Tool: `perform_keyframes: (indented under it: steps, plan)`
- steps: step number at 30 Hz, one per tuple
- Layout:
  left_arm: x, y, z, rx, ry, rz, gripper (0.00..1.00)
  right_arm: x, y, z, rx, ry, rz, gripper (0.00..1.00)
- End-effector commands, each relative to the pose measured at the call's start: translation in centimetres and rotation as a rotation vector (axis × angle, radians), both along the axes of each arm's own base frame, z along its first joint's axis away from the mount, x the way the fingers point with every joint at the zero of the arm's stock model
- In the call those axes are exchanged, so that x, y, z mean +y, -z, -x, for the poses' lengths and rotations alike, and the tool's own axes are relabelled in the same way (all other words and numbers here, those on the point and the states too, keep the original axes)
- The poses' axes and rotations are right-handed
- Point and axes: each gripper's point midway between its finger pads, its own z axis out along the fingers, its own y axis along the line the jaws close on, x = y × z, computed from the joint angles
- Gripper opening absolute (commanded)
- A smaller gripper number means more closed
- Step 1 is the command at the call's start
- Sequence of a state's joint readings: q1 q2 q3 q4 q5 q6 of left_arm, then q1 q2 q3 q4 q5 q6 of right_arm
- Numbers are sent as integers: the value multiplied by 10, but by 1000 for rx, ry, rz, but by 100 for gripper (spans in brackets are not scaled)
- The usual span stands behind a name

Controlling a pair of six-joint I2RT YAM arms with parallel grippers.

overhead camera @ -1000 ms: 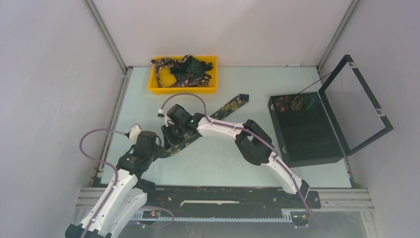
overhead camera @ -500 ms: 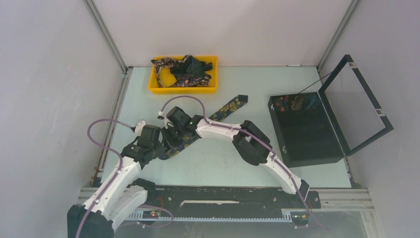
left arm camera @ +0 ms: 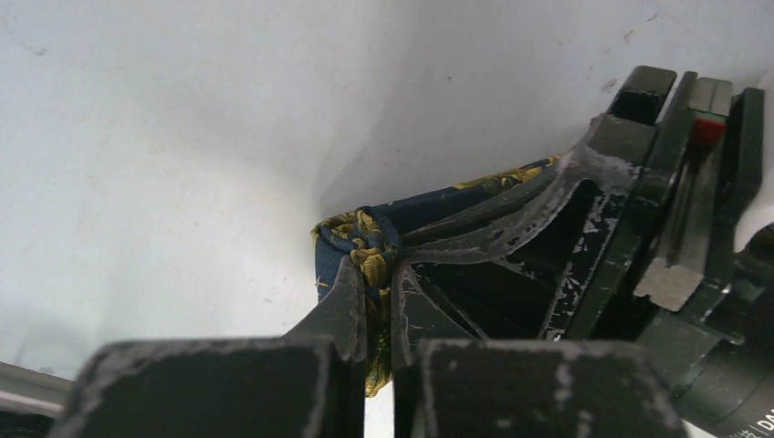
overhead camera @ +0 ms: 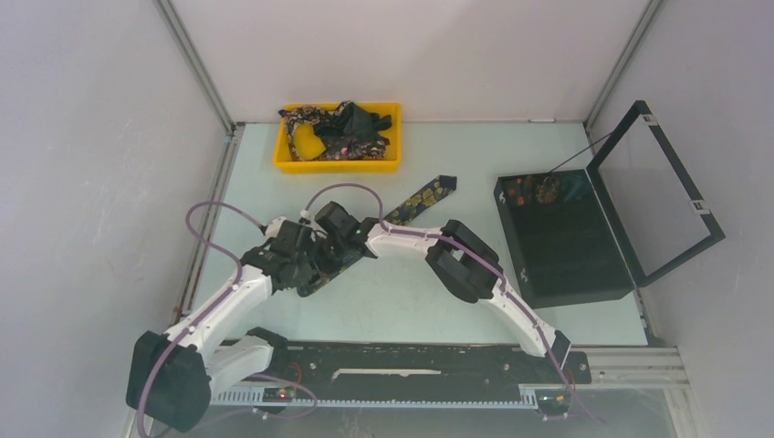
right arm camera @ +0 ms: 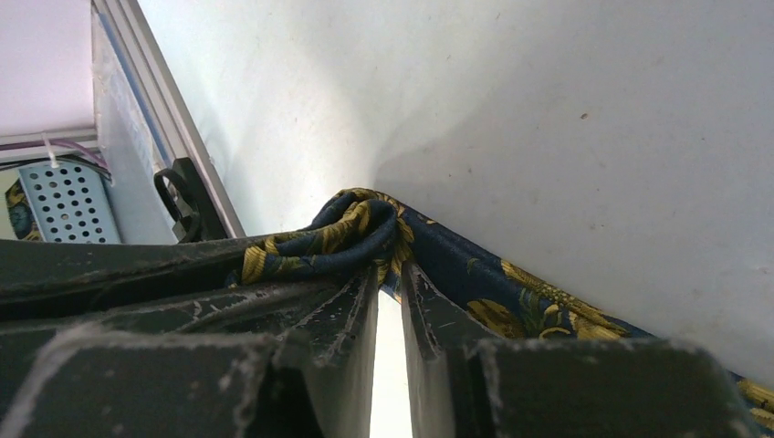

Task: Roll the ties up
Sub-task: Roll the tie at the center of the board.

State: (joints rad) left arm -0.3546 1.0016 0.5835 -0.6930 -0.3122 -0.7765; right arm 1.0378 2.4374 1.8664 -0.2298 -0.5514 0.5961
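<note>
One dark navy tie [overhead camera: 425,195] with a gold floral pattern lies diagonally on the table, its pointed end towards the back right. Its near end is curled into a small roll [left arm camera: 365,239] where both grippers meet. My left gripper [overhead camera: 305,265] is shut on that rolled end, with fabric pinched between its fingertips in the left wrist view [left arm camera: 376,274]. My right gripper [overhead camera: 329,248] is shut on the same roll from the other side [right arm camera: 391,272], and the tie [right arm camera: 484,283] runs off to the right. More ties [overhead camera: 339,128] lie heaped in the yellow tray.
The yellow tray [overhead camera: 338,165] stands at the back centre-left. A black hinged box [overhead camera: 566,242] with its lid open stands at the right, a few small items in its far end. A metal frame rail [overhead camera: 212,196] runs along the table's left edge.
My left arm has swung forward and to the right, keeping its gripper on the tie's near end beside the right gripper. The right gripper has shifted slightly down.
</note>
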Motion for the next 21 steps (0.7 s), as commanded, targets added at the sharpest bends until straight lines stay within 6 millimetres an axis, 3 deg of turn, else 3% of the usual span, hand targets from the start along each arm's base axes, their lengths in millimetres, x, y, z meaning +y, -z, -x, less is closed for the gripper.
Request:
perform_keyframes:
  steps: [1, 11, 21]
  plan:
    - [-21, -18, -28, -81, 30, 30, 0, 4, -30, -2, -16, -5, -88, 19]
    - [-21, -7, -31, -34, 15, -41, 0, -14, -38, -13, -36, 25, -83, 19]
    - [-15, 5, -27, 11, -3, -83, 0, -45, -52, -38, -74, 93, -66, 19]
